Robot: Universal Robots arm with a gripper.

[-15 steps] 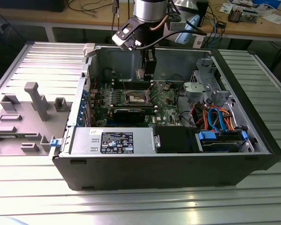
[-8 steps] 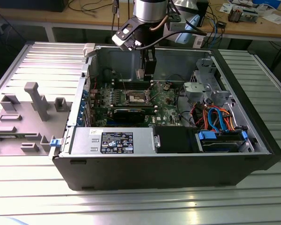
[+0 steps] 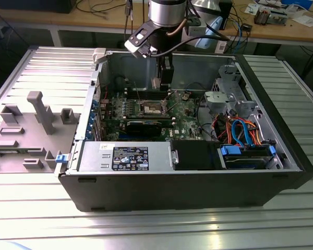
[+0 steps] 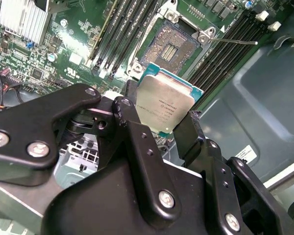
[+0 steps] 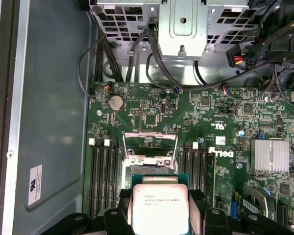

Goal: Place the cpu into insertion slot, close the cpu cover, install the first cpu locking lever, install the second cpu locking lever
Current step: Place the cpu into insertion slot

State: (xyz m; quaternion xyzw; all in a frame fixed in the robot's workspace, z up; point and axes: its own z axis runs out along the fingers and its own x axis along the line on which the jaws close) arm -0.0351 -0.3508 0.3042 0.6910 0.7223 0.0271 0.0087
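In both wrist views my gripper (image 4: 159,111) (image 5: 159,211) is shut on the cpu (image 4: 167,98) (image 5: 159,205), a small square chip with a silver-grey top, gripped by two opposite edges. The chip hangs tilted a little above the motherboard, beside the open insertion slot (image 4: 169,49) (image 5: 152,169), and touches nothing but the fingers. The cpu cover (image 5: 151,137), a thin silvery frame, stands raised at the slot's far side. One thin locking lever (image 4: 235,42) sticks out free. In the exterior view the gripper (image 3: 163,83) hangs inside the open computer case over the socket (image 3: 152,108).
Memory slots (image 5: 104,171) flank the socket on both sides. A finned heat sink (image 5: 269,155), a drive cage (image 3: 227,94) with orange and blue cables (image 3: 240,130) and the power supply (image 3: 125,156) crowd the case. A grey fixture (image 3: 36,112) sits on the exterior view's left.
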